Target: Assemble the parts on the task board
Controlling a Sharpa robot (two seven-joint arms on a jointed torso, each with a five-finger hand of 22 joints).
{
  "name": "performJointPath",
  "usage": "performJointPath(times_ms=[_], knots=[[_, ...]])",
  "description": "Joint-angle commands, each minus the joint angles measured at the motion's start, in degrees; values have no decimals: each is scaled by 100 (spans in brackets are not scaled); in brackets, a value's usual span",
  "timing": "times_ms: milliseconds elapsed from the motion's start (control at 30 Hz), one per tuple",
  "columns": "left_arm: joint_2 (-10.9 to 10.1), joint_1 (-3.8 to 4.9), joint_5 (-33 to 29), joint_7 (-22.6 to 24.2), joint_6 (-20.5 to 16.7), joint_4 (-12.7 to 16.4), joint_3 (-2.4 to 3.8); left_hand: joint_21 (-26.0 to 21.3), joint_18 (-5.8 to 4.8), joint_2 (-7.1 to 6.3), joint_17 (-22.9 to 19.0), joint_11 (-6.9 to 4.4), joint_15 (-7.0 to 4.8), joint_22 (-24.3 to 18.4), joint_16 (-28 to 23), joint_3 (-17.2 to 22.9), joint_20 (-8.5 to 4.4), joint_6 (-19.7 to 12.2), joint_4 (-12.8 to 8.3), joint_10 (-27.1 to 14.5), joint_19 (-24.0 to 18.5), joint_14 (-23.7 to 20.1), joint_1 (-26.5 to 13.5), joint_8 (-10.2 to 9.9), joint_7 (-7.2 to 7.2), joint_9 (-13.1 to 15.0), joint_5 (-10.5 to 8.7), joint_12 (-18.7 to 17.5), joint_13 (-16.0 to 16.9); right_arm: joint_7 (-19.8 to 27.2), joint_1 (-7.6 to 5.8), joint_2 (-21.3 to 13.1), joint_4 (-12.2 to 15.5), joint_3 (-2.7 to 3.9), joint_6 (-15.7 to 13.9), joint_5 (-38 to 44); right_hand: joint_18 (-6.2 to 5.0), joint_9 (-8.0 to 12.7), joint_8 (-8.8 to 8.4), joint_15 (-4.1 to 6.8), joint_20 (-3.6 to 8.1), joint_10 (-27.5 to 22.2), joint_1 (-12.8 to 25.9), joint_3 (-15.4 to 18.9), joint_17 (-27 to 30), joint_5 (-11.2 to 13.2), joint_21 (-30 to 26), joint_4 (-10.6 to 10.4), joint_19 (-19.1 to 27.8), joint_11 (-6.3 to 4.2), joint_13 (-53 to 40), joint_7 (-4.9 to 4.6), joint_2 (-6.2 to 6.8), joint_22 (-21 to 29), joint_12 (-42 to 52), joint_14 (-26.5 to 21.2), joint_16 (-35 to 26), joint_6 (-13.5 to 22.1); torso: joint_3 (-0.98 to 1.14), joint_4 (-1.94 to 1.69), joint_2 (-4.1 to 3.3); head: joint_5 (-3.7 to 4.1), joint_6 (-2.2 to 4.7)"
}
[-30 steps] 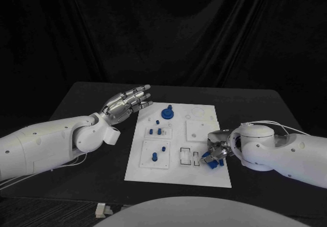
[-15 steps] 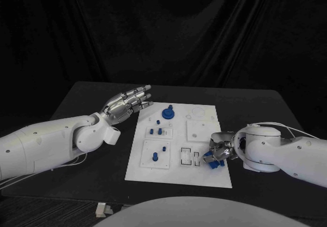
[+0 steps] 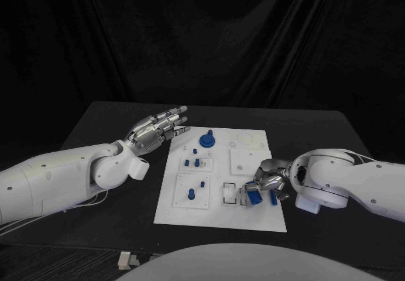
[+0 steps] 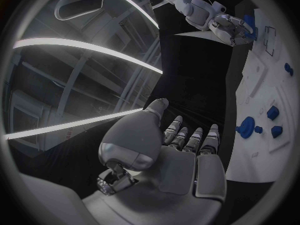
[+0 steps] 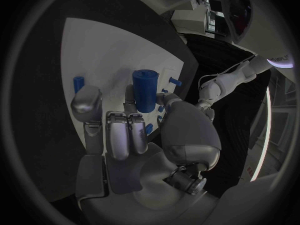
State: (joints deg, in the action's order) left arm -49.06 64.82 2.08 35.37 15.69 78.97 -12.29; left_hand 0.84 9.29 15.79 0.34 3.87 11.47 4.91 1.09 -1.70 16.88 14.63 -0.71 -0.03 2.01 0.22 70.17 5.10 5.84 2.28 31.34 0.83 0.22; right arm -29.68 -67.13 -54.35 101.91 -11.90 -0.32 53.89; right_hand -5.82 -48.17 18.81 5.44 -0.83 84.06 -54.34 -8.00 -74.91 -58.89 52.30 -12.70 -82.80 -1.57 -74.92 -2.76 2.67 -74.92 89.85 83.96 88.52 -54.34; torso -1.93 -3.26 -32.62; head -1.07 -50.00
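Observation:
The white task board (image 3: pixel 221 212) lies in the middle of the black table. My right hand (image 3: pixel 267 185) hovers over its near right corner and grips a blue cylindrical part (image 3: pixel 255 196); in the right wrist view this part (image 5: pixel 145 90) stands between thumb and fingers above the board (image 5: pixel 106 50). My left hand (image 3: pixel 157 131) is raised beside the board's far left corner, fingers spread and holding nothing; its bare palm (image 4: pixel 172 157) appears in the left wrist view. A round blue part (image 3: pixel 206 139) sits at the board's far end, with small blue pegs (image 3: pixel 195 162) nearer the middle.
Two rectangular slots (image 3: pixel 230 193) lie just left of my right hand. More blue pegs (image 3: pixel 196 191) stand in the near left panel. Bare black table (image 3: pixel 110 117) surrounds the board on every side. The left wrist view shows the board (image 4: pixel 262 105) and my right hand (image 4: pixel 230 29) far off.
My right hand has turned and shifted slightly left over the board's near right corner, carrying the blue part with it. The left hand has not moved.

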Motion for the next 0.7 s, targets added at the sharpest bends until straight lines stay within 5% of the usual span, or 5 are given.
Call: performJointPath(times_ms=[33, 200, 400, 633, 700], knots=[[16, -6, -36, 39, 59, 1, 7, 39, -38, 5, 7, 39, 54, 5, 34, 13, -5, 3, -32, 4, 42, 5, -35, 37, 37, 0, 20, -5, 0, -136, -22, 79, -22, 0, -231, -733, -65, 16, -5, -41, -21, 594, 134, -1315, -1090, 388, -70, 1381, 30, 20, -1508, -19, -45, -634, 15, 525, -43, 102, -1, 2, 1, -7, 0], [27, -6, -36, 33, 66, -9, 7, 39, -38, 5, 7, 39, 54, 5, 34, 13, -5, 3, -32, 4, 42, 5, -35, 37, 37, 0, 20, -5, 0, -128, -31, 236, -137, -1, -245, -829, -74, 56, -43, -58, -36, 594, 192, -1299, -1053, 574, -130, 1365, 47, 42, -1508, -45, -76, -619, 15, 517, -60, 177, -1, -1, 2, -2, 0], [56, -6, -36, 22, 92, -35, 7, 40, -41, 6, 10, 44, 65, 5, 44, 22, -4, 4, -47, 4, 44, 8, -51, 40, 41, 0, 20, -5, 0, -50, -17, 418, -299, -1, -323, -856, -99, 149, -71, -97, -77, 594, 318, -1152, -994, 1438, -298, 1256, 100, 86, -1508, -86, -133, -579, 15, 504, -86, 291, 0, 7, 0, 8, 0], [78, -7, -36, 14, 124, -53, 7, 39, -44, 9, 10, 46, 75, 0, 45, 27, -3, -3, -53, 4, 43, 9, -59, 39, 42, -1, 19, -9, -1, 13, 56, 568, -445, -2, -443, -780, -122, 217, -63, -113, -94, 594, 350, -1074, -932, 1787, -438, 1183, 138, 103, -1508, -104, -155, -546, 15, 491, -115, 346, 1, 5, 2, 18, 0], [80, -7, -36, 15, 126, -56, 7, 37, -48, 12, 11, 47, 85, -10, 47, 33, -3, -7, -60, 4, 39, 9, -68, 39, 44, -2, 19, -10, -1, 17, 71, 594, -467, -2, -462, -768, -128, 253, -60, -124, -104, 594, 414, -1009, -909, 2059, -484, 1089, 150, 116, -1508, -116, -179, -534, 15, 486, -126, 374, 1, 8, 1, 13, 0]])
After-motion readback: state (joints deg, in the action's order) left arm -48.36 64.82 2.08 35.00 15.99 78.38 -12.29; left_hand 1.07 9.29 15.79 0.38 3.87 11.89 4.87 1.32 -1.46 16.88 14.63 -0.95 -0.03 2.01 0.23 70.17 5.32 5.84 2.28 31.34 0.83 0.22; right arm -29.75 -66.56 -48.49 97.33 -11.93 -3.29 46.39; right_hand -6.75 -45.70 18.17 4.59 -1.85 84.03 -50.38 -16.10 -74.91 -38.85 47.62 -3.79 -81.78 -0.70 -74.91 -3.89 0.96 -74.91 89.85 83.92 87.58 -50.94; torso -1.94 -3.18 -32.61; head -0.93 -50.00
